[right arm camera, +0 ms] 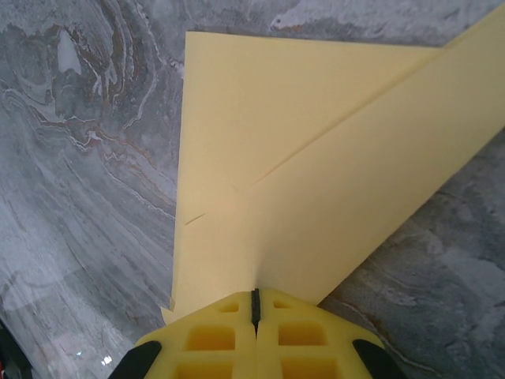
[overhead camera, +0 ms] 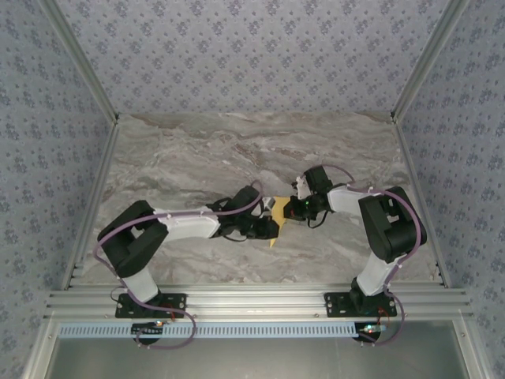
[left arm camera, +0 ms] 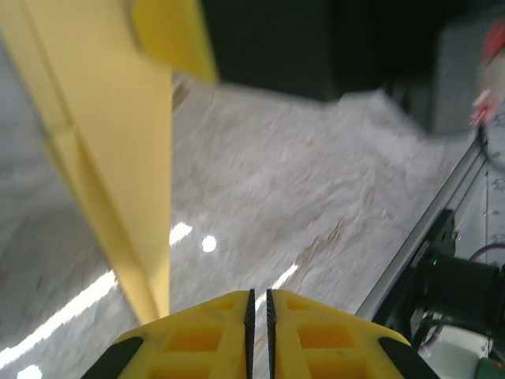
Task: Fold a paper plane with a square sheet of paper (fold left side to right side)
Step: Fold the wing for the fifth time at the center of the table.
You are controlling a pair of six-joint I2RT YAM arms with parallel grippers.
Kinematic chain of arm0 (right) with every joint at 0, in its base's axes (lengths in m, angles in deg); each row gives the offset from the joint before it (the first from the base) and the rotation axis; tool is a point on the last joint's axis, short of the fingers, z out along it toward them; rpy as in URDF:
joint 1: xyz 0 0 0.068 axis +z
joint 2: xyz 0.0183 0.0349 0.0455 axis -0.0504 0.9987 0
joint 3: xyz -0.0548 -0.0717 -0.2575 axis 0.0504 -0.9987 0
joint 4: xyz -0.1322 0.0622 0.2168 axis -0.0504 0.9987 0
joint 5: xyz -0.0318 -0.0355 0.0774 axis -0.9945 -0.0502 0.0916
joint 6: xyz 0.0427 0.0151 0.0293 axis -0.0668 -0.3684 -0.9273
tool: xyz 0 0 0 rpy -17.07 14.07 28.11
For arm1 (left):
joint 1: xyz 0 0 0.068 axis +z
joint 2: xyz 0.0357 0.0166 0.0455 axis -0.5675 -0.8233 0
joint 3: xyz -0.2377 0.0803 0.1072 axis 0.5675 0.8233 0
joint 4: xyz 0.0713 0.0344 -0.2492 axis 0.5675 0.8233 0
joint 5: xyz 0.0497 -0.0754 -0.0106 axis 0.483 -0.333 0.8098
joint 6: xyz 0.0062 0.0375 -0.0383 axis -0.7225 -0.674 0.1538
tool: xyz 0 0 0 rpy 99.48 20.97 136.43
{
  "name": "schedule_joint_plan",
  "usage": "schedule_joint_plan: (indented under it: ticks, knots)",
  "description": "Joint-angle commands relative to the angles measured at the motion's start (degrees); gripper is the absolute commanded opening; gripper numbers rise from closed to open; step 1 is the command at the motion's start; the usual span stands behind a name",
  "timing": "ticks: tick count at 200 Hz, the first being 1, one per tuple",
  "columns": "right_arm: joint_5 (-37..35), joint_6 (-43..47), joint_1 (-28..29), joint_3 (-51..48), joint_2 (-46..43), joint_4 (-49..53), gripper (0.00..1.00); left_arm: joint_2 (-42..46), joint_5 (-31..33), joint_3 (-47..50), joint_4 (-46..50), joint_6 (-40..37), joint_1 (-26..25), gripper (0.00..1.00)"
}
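A folded sheet of paper (right arm camera: 316, 158), plain yellow-orange and unmarked, was pictured pinched at its near end in the closed yellow fingers of the right gripper (right arm camera: 255, 294), near the middle of a grey-veined marble table (overhead camera: 237, 150). In the right wrist view the sheet was shown as one broad flap layered over another, the two meeting along a straight diagonal edge. A short crease was seen beside the left margin and a sharp corner at the upper left. From overhead, the paper was glimpsed between the two arms where they met, with a small pointed tip left visible below them. The left gripper (left arm camera: 259, 294) was held just beside the paper, its fingers drawn almost together with only a thin slit between them and nothing caught there. In its wrist view the paper was seen, blurred, as a long tapering strip with a fold line. The enclosure was lined with flower-patterned wallpaper (overhead camera: 252, 47).
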Motion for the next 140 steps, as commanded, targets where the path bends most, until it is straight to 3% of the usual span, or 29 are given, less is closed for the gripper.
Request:
schedule_joint_plan:
  ticks: [1, 55, 140]
  knots:
    - [-8.1, 1.3, -0.4, -0.8, 2.5, 4.7, 0.02, -4.4, -1.8, -3.4, 3.2, -3.4, 0.8, 0.15]
    - [-8.2, 1.5, -0.3, -0.8, 2.5, 5.1, 0.02, -10.7, -2.0, -6.9, 4.5, -4.7, 1.0, 0.15]
    - [-9.2, 2.0, -0.4, 0.1, 2.8, 6.5, 0.02, -6.7, -0.4, 1.8, 6.1, -4.9, -0.4, 0.13]
